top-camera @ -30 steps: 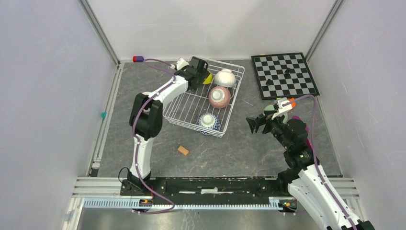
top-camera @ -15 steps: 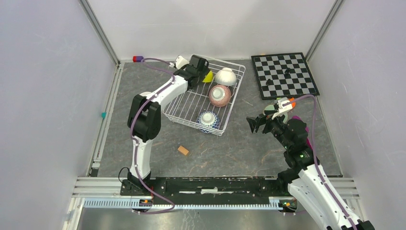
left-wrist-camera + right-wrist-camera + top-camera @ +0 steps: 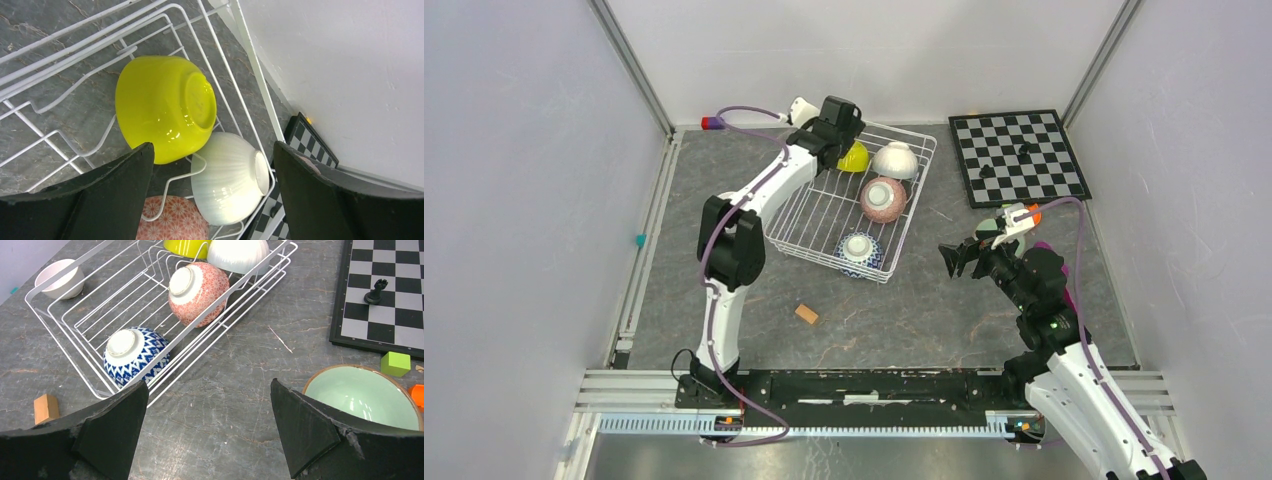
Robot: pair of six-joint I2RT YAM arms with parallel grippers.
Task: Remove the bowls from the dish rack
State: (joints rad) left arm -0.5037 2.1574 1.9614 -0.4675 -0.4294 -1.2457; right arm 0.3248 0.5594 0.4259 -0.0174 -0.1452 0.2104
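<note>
While the left gripper [image 3: 842, 124] hung over the far corner of the dish rack [image 3: 921, 185], its jaws were spread about as wide as they go and had nothing between them. In the wrist view the yellow-green bowl [image 3: 160, 105] sat just below, tipped on its side with the foot facing the camera. One finger [image 3: 115, 195] overlapped the bowl's edge in that shot, so honestly I couldn't tell if it was touching or just above. A white bowl [image 3: 225, 182] leaned right against the yellow-green one in the same corner of the rack. The speckled pink bowl [image 3: 883, 200] lay mid-rack with its foot up, and the blue-and-white bowl [image 3: 860, 251] was upside down at the near end. Four bowls in the rack, then. The right gripper [image 3: 951, 257] was also wide open and empty, hovering over bare table to the right of the rack and pointed toward it. Its camera showed the pale green bowl [image 3: 362, 397] upright on the table just beside it, and a second white bowl [image 3: 57, 279] upright on the table outside the rack's far left corner. Also around were a chessboard [image 3: 1019, 155] at the far right, a green cube [image 3: 395, 363] near it, and a small wooden block [image 3: 806, 314] in front of the rack.
</note>
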